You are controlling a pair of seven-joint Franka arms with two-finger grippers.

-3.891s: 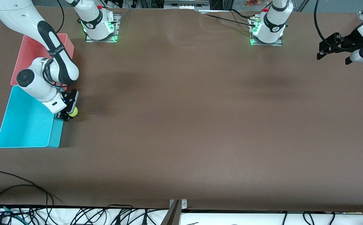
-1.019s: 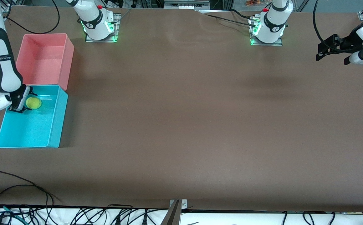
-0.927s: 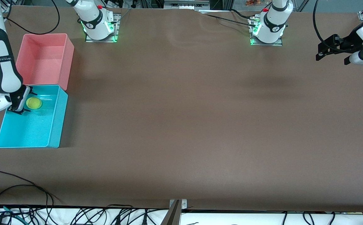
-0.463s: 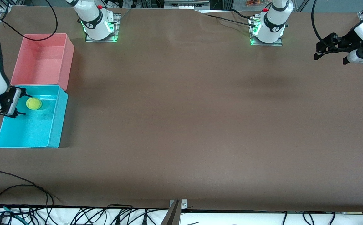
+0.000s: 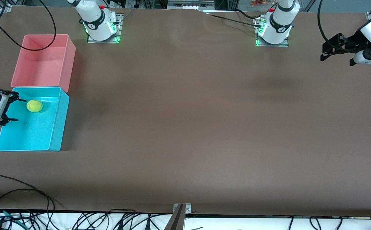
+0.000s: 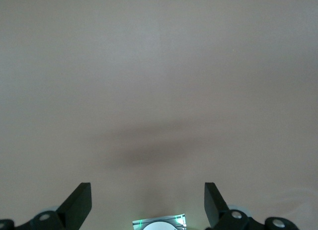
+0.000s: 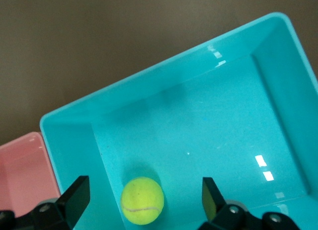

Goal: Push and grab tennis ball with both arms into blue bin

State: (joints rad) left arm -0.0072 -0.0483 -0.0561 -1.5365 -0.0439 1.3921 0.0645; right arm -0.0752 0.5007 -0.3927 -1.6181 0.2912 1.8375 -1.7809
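The yellow-green tennis ball (image 5: 34,105) lies on the floor of the blue bin (image 5: 57,127), in the part of it next to the pink bin. It also shows in the right wrist view (image 7: 142,200), inside the blue bin (image 7: 164,96). My right gripper (image 5: 11,110) is open and empty, up over the bin's outer wall at the right arm's end of the table, apart from the ball. My left gripper (image 5: 322,54) is open and empty, held high over the left arm's end of the table; its wrist view shows bare table and part of a green-lit arm base between the fingers (image 6: 79,205).
A pink bin (image 5: 64,57) of the same size stands against the blue bin, farther from the front camera. The two green-lit arm bases (image 5: 101,25) stand along the table's back edge. Cables lie along the front edge (image 5: 19,191).
My right gripper let go of the ball over the blue bin and drew back toward the table's end. The ball now rests in the bin. The left arm barely moved.
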